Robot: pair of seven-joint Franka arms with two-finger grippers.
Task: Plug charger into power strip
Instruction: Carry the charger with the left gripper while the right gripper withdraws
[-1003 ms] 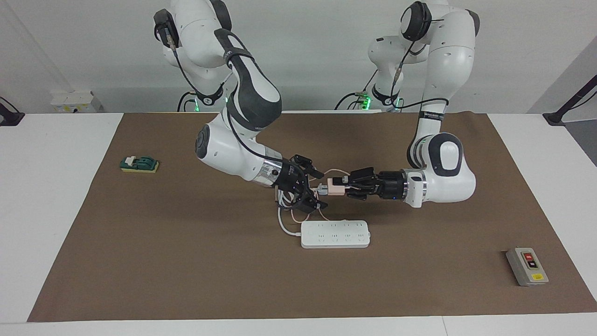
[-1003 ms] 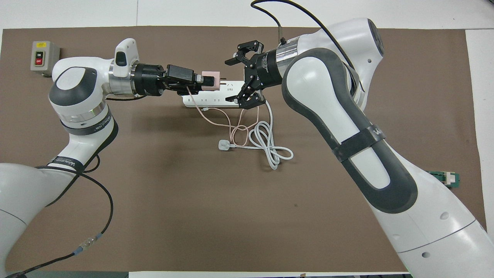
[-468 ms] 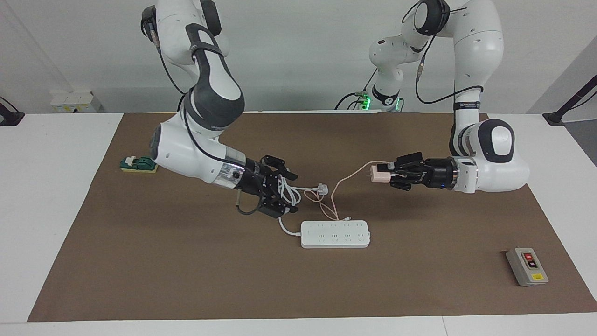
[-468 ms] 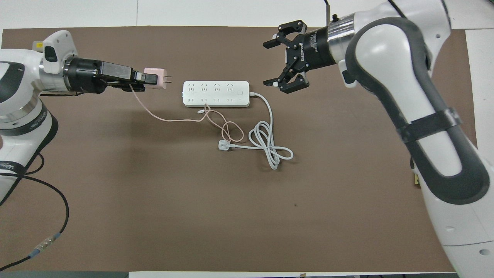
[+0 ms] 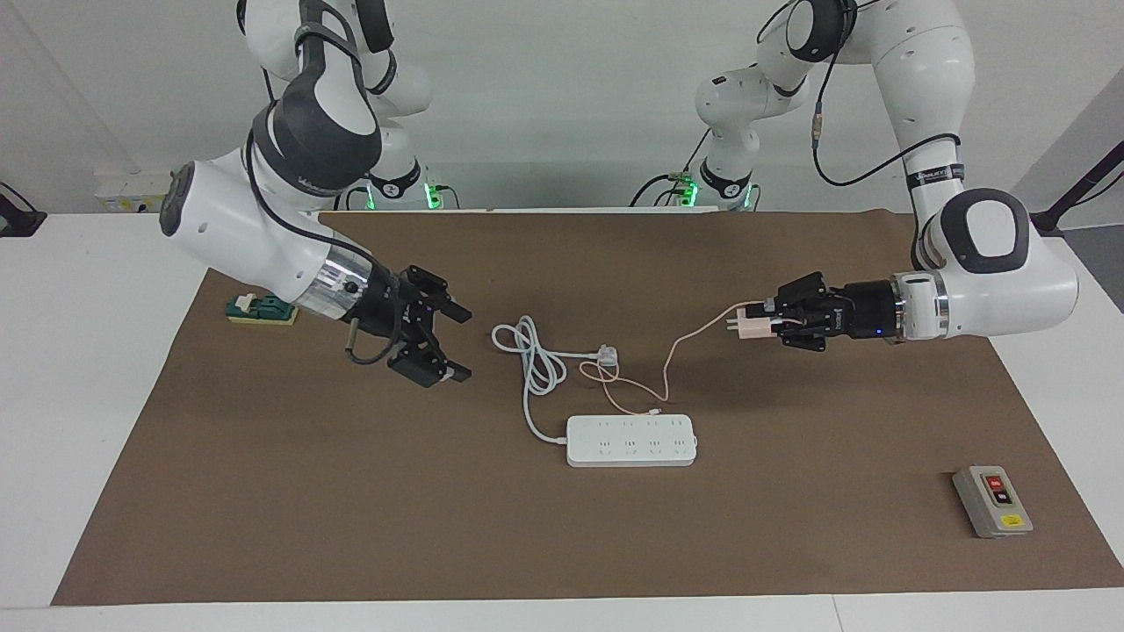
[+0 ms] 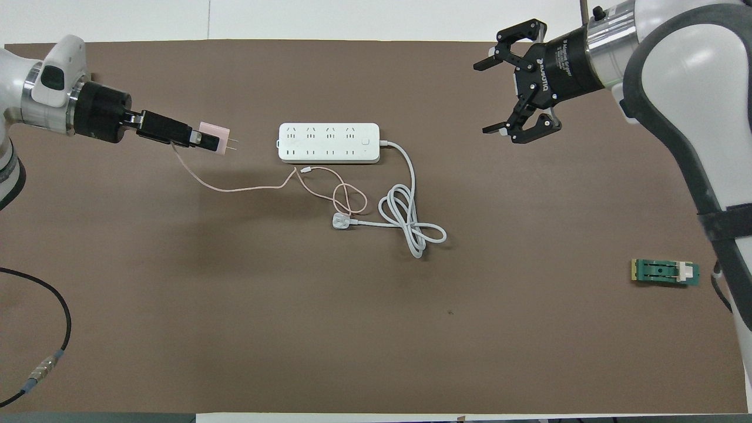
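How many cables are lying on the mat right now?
2: the thick white cord coiled nearer the robots than the power strip, and the thin pink cable trailing from the charger.

Brown mat [image 5: 351, 527] on white table [image 5: 88, 395]. On it: power strip [image 5: 630, 441] centrally; white plug [image 5: 606, 355] at its 11 o'clock; grey switch box [image 5: 992, 501] at 4; green block [image 5: 262, 309] at 10.

Brown mat [image 5: 351, 527] spread over white table [image 5: 97, 395]. Grey switch box [image 5: 992, 501] with red and black buttons, near mat corner at left arm's end, farther from robots than anything else on mat. Small green block [image 6: 665, 272] on yellowish pad, flat at mat edge toward right arm's end. Pale wall [image 5: 562, 96] above.
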